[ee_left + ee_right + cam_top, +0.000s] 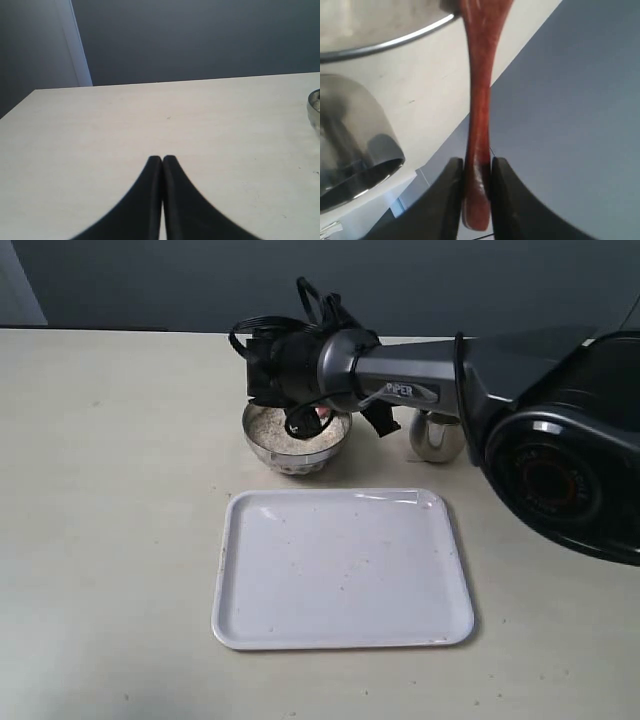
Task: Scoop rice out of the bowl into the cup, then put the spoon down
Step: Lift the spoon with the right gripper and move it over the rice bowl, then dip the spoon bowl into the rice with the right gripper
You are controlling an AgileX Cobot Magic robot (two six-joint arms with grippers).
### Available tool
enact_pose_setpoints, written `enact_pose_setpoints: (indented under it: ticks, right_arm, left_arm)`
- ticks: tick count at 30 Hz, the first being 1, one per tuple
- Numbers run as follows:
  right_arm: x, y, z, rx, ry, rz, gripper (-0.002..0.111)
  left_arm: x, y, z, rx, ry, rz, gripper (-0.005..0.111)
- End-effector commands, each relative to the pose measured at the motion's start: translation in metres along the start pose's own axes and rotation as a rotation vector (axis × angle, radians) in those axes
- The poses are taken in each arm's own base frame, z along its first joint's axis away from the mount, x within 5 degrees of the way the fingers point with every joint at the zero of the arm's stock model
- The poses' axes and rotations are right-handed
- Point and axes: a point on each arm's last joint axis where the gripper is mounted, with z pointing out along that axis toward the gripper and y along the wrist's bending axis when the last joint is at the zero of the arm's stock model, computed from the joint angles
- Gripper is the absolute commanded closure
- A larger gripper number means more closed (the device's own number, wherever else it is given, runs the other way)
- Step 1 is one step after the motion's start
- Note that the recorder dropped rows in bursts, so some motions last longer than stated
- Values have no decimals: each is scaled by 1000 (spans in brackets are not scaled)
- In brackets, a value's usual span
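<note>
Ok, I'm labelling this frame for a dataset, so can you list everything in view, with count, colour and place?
table: one, beige, under everything
tray: one, white, nearest the exterior camera, a few specks on it
bowl: one, shiny steel, just beyond the tray's far edge
rice: one heap, white, inside the bowl
cup: one, shiny steel, right of the bowl, partly hidden
spoon: one, reddish-brown wood, handle held, far end at the bowl
right gripper: one, black, over the bowl, jaws shut on the spoon's handle
left gripper: one, black, jaws shut, over bare table, outside the exterior view
</note>
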Motion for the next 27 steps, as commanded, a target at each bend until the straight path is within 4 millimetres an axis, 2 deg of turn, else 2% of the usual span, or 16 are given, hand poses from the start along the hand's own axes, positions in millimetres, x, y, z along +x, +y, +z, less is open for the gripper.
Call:
enact_pose_setpoints:
  ticks: [1, 11, 27]
  right_arm:
    - [-4, -2, -10, 17, -20, -29, 109]
    - [-9, 6, -14, -55, -50, -99, 109]
    - [-11, 10, -16, -116, -101, -96, 109]
  left_arm:
    - [-2, 0, -1, 2, -17, -6, 106]
    - [-2, 0, -1, 2, -17, -6, 106]
    - [-2, 0, -1, 2, -18, -6, 106]
